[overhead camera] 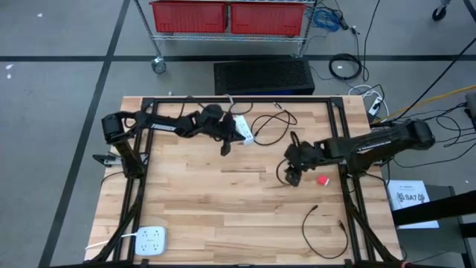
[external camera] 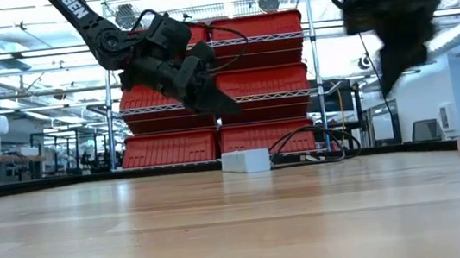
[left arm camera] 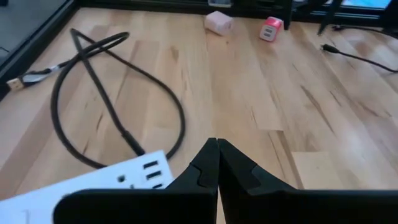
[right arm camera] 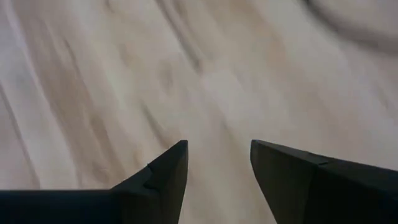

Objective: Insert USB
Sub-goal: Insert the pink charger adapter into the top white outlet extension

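The black USB cable (overhead camera: 271,123) lies in a loop on the table's far middle, and its plug (left arm camera: 18,81) rests flat on the wood. Next to it lies a white power strip (overhead camera: 244,128) with USB ports (left arm camera: 149,171). Just beside the strip's near end, my left gripper (left arm camera: 217,160) hangs shut above the table with nothing in it. It also shows raised in the low view (external camera: 220,104). Toward the right of the table, my right gripper (overhead camera: 291,175) stands open over bare wood, with nothing between its fingers (right arm camera: 217,146).
A red cube (overhead camera: 322,179) lies just right of my right gripper, and the left wrist view also shows a pale pink cube (left arm camera: 217,22) near it. A second black cable (overhead camera: 323,231) curls at the near right. Another white power strip (overhead camera: 151,240) sits at the near left corner.
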`<move>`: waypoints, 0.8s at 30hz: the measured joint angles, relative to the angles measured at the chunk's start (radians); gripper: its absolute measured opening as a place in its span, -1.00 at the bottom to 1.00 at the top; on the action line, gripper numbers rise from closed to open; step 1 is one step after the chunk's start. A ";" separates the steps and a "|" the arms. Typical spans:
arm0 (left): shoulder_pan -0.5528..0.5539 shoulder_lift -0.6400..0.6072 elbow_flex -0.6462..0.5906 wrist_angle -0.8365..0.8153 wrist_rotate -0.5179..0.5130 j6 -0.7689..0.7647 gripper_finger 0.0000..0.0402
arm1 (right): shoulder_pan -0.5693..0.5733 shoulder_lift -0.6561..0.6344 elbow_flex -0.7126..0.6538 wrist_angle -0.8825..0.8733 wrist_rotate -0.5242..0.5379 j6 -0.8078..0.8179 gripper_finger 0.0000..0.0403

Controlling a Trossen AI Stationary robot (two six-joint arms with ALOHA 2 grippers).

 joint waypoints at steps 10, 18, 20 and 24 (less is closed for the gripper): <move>-0.034 0.000 0.000 -0.010 -0.026 0.003 -0.98 | 0.101 0.041 0.087 -0.469 -0.078 0.201 0.01; -0.041 0.000 0.000 -0.022 -0.045 0.009 -0.98 | 0.107 0.119 0.087 -0.500 -0.109 0.147 0.25; -0.041 0.000 0.000 -0.029 -0.045 0.009 -0.98 | 0.107 0.146 0.085 -0.500 -0.125 0.124 0.27; -0.041 0.000 0.000 -0.030 -0.045 0.009 -0.98 | 0.107 0.201 0.059 -0.506 -0.151 0.087 0.28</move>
